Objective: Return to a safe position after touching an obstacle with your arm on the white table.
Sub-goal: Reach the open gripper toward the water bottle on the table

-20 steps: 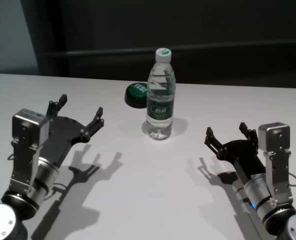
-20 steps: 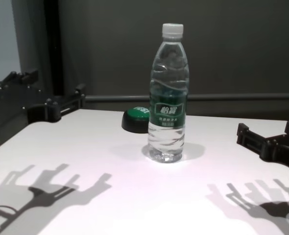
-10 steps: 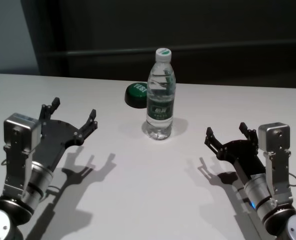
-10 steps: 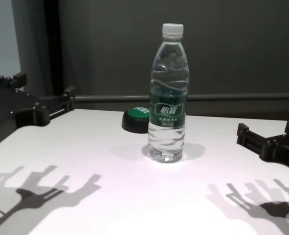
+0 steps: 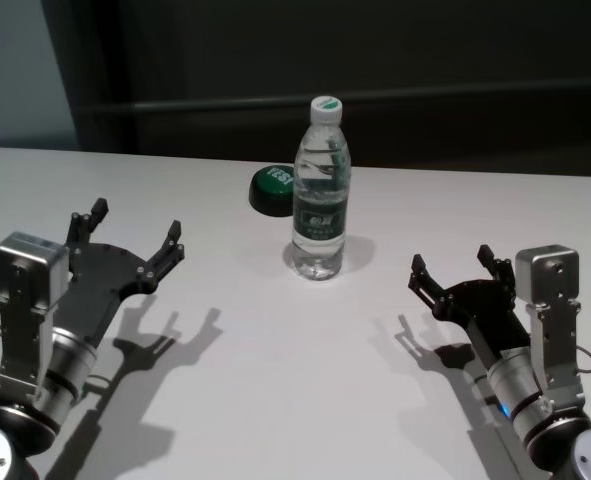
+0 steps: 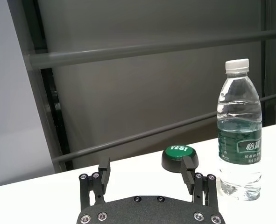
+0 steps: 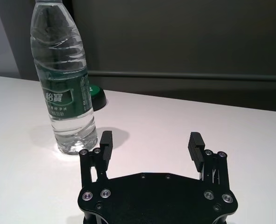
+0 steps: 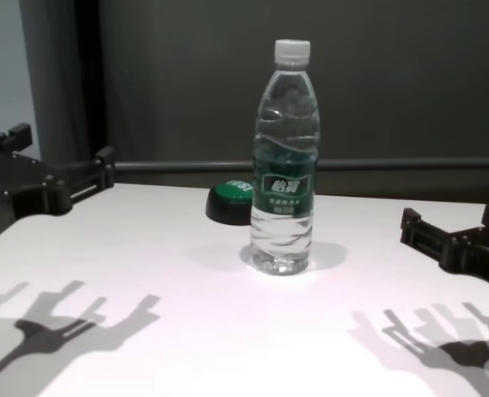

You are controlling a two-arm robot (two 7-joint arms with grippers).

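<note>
now my left gripper (image 5: 133, 238) hangs above the white table (image 5: 275, 340), well to the left of the water bottle (image 5: 321, 195), fingers spread wide and holding nothing. the bottle stands upright near the middle of the table, with the green-topped button (image 5: 272, 188) just behind it. my right gripper (image 5: 455, 268) sits low on the right, fingers spread too, clear of the bottle. to finish the retreat well, i judge i should draw the left arm away along a line that opens the gap from the bottle, slow and level, no sideways sweep, fingers left apart so nothing catches.
</note>
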